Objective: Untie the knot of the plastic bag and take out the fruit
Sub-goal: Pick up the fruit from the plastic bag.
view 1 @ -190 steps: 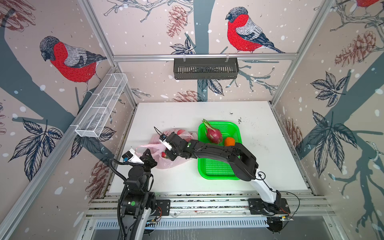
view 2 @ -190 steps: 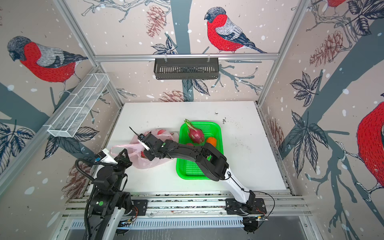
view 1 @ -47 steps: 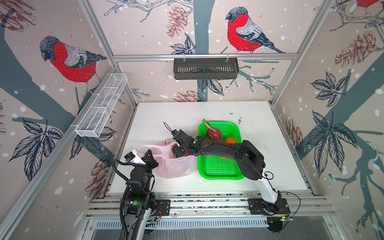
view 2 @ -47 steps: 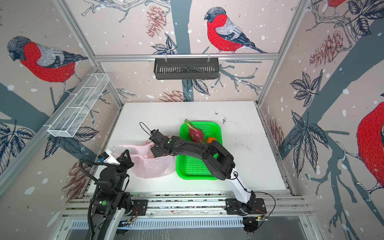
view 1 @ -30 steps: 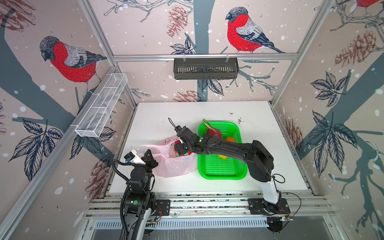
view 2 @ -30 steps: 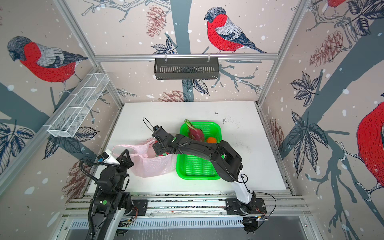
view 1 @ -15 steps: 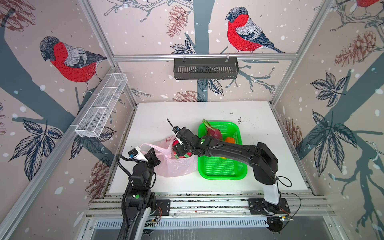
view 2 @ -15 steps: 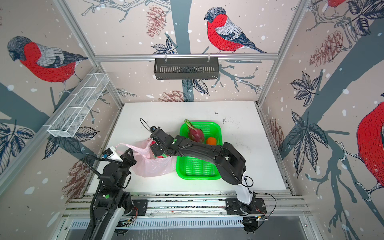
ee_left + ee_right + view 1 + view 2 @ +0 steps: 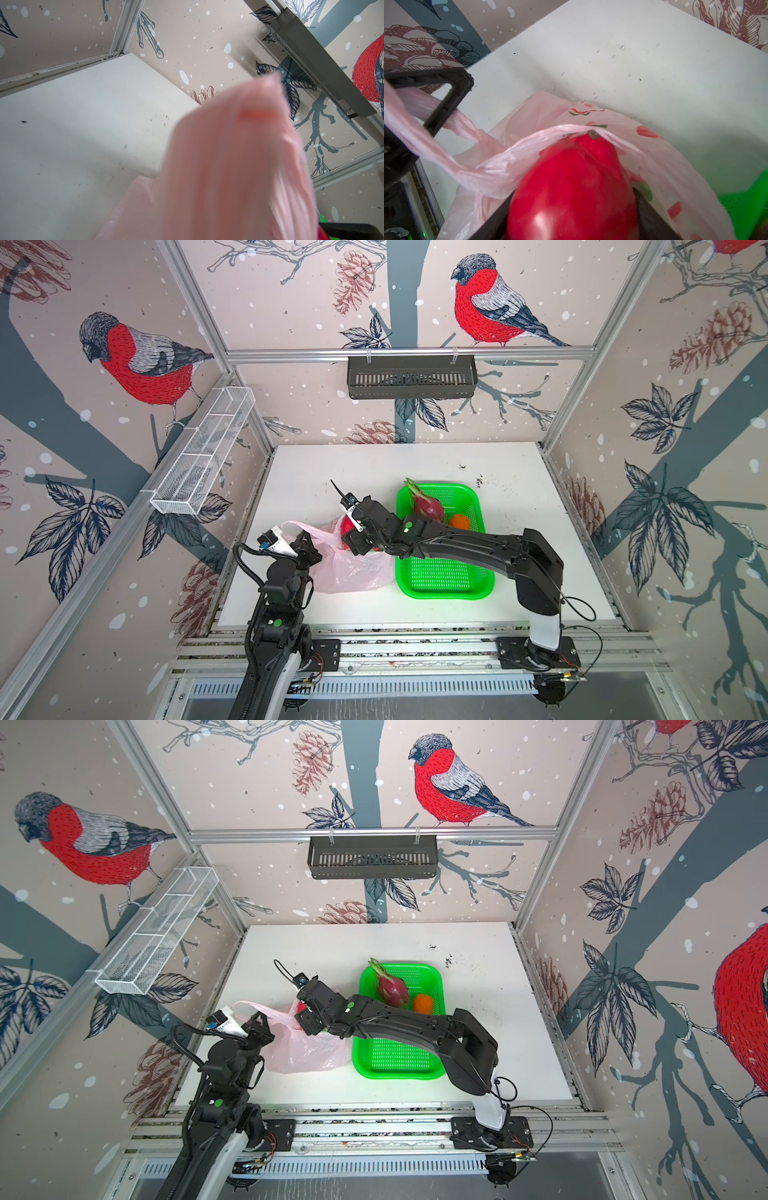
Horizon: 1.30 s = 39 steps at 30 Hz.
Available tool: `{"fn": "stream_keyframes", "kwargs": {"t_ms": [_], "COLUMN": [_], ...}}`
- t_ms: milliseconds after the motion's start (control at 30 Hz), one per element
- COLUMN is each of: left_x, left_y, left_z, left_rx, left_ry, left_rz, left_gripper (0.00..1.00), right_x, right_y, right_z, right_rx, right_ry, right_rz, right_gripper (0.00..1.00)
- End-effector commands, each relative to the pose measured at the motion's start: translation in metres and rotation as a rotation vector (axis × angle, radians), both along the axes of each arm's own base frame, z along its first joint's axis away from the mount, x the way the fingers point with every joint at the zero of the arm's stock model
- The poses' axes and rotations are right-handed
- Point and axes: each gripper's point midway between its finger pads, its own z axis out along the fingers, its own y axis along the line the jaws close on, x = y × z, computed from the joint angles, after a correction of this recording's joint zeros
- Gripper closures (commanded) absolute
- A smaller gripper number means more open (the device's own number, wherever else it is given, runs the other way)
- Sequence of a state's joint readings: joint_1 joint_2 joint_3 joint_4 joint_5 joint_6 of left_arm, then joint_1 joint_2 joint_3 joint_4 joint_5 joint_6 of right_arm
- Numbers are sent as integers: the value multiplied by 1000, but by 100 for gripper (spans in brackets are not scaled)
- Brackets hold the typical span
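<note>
The pale-pink plastic bag (image 9: 353, 574) (image 9: 305, 1052) lies left of the green tray, its mouth open. My left gripper (image 9: 306, 540) (image 9: 260, 1021) is shut on one loop handle and holds it up; blurred pink plastic (image 9: 228, 166) hides the jaws in the left wrist view. My right gripper (image 9: 354, 536) (image 9: 305, 1016) (image 9: 571, 218) is at the bag's mouth, shut on a smooth red fruit (image 9: 571, 182) (image 9: 346, 526). A strip of the bag's rim (image 9: 550, 133) drapes over the fruit's tip. The knot is out of view; the handle strands run loose.
The green perforated tray (image 9: 444, 593) (image 9: 395, 1065) holds a pink dragon fruit (image 9: 426, 506) (image 9: 391, 986) and an orange citrus (image 9: 459, 521) (image 9: 423, 1004). A wire basket (image 9: 203, 456) hangs on the left wall, a black rack (image 9: 411, 377) on the back wall.
My left gripper has stayed at about the same height, still holding the handle. The right gripper, with the red fruit, has risen clearly at the bag's mouth.
</note>
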State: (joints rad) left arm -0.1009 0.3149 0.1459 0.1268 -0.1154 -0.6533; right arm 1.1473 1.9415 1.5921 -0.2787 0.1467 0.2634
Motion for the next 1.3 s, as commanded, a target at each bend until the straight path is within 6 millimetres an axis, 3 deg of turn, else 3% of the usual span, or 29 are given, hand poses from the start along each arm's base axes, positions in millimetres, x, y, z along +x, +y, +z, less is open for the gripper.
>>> {"fn": "stream_keyframes", "kwargs": {"t_ms": [0, 500, 1100, 1267], "left_x": [3, 3, -7, -8], "left_y": [4, 2, 7, 10], "left_z": [24, 18, 19, 20], "left_rx": [17, 13, 11, 16], "left_ry": [-83, -67, -69, -76], "left_rz": [20, 10, 32, 53], "left_gripper": [100, 100, 100, 100], "right_x": [4, 8, 36, 42], "right_y": [4, -4, 8, 10], "right_z": [24, 63, 107, 129], "right_rx": [65, 134, 244, 296], "right_ry": [-56, -128, -240, -278], "right_rz": [-15, -51, -136, -153], "right_gripper": [77, 77, 78, 78]}}
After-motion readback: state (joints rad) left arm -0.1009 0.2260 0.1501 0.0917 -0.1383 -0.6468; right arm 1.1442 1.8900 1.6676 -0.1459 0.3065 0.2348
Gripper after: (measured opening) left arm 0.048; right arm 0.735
